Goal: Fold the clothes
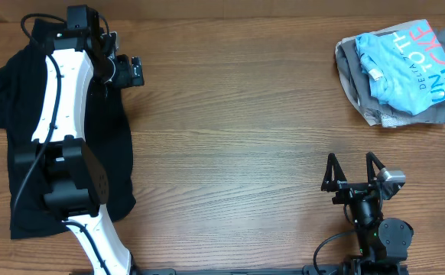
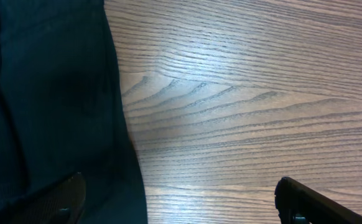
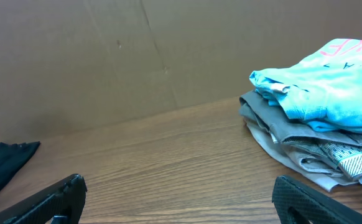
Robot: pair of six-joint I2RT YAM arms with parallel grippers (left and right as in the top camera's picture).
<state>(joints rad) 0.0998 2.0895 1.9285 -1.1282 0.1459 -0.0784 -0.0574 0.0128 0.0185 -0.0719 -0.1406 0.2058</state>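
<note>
Partly under L jaws: blk shirt (image 2: 44, 93)

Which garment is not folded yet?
The black shirt, spread flat at the left; the blue T-shirt and grey pieces sit folded in a stack at the far right.

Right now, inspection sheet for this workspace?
Surface: wood table, bare between the garments.
Job's things: black shirt spread out at left, under the left arm; blue T-shirt folded atop grey pieces, far right.
Clutter: nothing seen.
Grippers: left gripper open, above the black shirt's edge; right gripper open, empty, over bare wood.
Cables: black cable along the left arm; another by the right arm's base.
Surroundings: brown board behind the table.
</note>
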